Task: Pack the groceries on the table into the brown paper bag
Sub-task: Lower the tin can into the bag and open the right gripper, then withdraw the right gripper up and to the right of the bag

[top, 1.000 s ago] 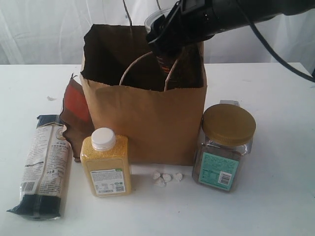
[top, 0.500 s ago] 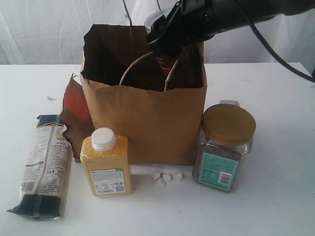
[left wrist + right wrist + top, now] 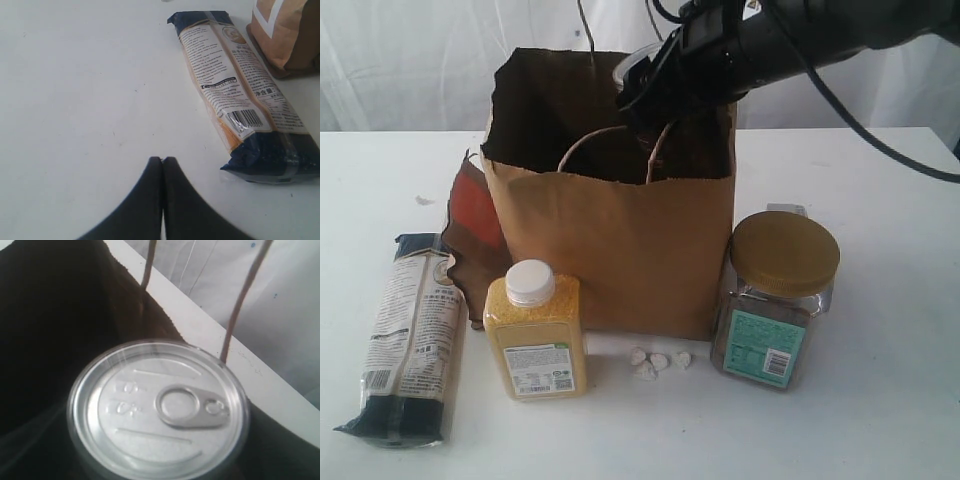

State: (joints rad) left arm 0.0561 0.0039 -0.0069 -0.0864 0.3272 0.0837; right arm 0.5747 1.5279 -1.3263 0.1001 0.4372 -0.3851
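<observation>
In the exterior view the bag stands upright in the middle of the table, and the right gripper hangs over its open mouth at about one o'clock with the can at its tip, level with the rim. Six things lie outside the bag: the bottle at seven o'clock of it, the noodle packet at eight, the pouch leaning against its side at nine, the white lumps at six, the jar at four and a grey thing mostly hidden behind it. The left wrist view shows the left gripper with its fingers pressed together and empty, above bare table, the noodle packet lying at two o'clock of it and well apart. The right wrist view is filled by the can's pull-tab lid, with the dark inside of the bag under and around it; the fingers show at the lower left and right, so the can is probably pinched between spread jaws, not loose. By my reading the can is the first item going in, not yet let go, and everything else is left to pack.
</observation>
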